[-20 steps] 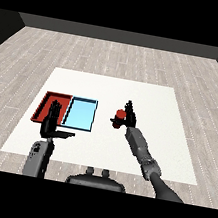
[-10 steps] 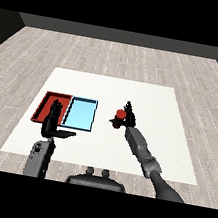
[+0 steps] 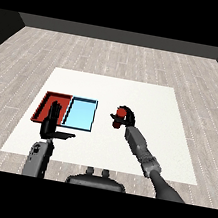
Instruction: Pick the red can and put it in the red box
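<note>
The red can (image 3: 120, 114) is right of the trays, with my right hand (image 3: 126, 119) curled round it; part of the can is hidden by the fingers. I cannot tell whether the can rests on the white table or is lifted. The red tray (image 3: 50, 101) lies at the left, the light blue tray (image 3: 81, 113) directly to its right. My left hand (image 3: 52, 123) is upright in front of the red tray, fingers straight and thumb sticking out to the right, holding nothing.
The white table (image 3: 148, 100) extends beyond the trays on all sides, over a grey plank floor. The light blue tray lies between the can and the red tray.
</note>
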Controlling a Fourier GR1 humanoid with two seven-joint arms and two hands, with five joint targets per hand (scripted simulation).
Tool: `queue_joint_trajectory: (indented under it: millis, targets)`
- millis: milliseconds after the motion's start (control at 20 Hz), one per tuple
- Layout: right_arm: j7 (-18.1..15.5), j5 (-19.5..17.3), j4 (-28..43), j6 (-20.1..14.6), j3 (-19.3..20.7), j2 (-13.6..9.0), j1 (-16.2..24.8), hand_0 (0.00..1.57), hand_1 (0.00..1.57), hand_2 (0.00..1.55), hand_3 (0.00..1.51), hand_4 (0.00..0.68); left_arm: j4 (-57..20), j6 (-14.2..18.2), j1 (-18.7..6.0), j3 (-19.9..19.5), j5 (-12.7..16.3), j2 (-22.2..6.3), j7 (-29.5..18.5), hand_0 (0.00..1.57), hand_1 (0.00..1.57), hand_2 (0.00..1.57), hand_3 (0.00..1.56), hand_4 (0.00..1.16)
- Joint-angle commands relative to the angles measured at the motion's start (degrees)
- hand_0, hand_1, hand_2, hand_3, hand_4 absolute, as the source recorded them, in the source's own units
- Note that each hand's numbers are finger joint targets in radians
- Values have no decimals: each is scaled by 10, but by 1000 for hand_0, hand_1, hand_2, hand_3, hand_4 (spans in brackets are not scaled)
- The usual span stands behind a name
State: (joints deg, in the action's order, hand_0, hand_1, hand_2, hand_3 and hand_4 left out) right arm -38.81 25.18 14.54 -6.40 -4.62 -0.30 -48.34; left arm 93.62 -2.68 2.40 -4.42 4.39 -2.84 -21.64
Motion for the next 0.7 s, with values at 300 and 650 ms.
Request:
queue_joint_trajectory:
  millis: [300, 650]
  targets:
    - [26, -41, 77, -31, -13, -18, 15, 1467, 1467, 1455, 1419, 651, 7, 6, -7, 12, -8, 7, 13, 0, 0, 0, 0, 0]
    - [33, -54, 168, -65, -36, -4, 54, 1434, 1434, 1440, 1403, 656, -2, 4, 3, 36, -31, 11, 14, 0, 0, 0, 0, 0]
